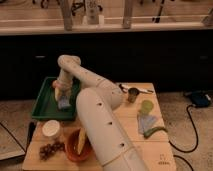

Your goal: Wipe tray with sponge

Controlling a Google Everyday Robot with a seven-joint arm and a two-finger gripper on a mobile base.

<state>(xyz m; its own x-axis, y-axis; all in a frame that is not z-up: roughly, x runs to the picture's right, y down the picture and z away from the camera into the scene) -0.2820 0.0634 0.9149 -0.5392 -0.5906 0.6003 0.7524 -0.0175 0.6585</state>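
Arm config: single arm reaches from lower centre of frame, up and left, elbow high, forearm dropping into the tray (45, 102).

Gripper (62, 96): positioned over tray interior, pointing down, approx. mid-tray, nearer the right wall. Finger state: cannot tell, since the wrist housing and sponge mask the tips.

Sponge (64, 103): pale blue-grey block, directly below gripper, apparently resting on or just above tray floor. Contact betw. gripper and sponge looks likely but can't be confirmed. Sponge long axis: appears to run roughly front-to-back w.r.t. the tray, i.e. across the tray's short (left-right) side; low confidence.

Tray: dark green, shallow, raised rim, at back-left corner of the wooden table (160, 150).

Key relation for next move: sponge lies straight under the fingers, no lateral offset seen. Uncovered tray floor extends mainly to the left of the sponge; little room to the right before the rim. Judgement: wipe stroke should therefore run leftward along tray short axis, w/ downward pressure kept.

Risk: rim strike at stroke ends; sponge slip if grip is loose.

Other items: orange bowl (75, 150) and white cup (51, 129) in front of tray, metal cup (133, 94), green cup (146, 107), light blue cloth (146, 122). All outside tray, well apart from sponge.
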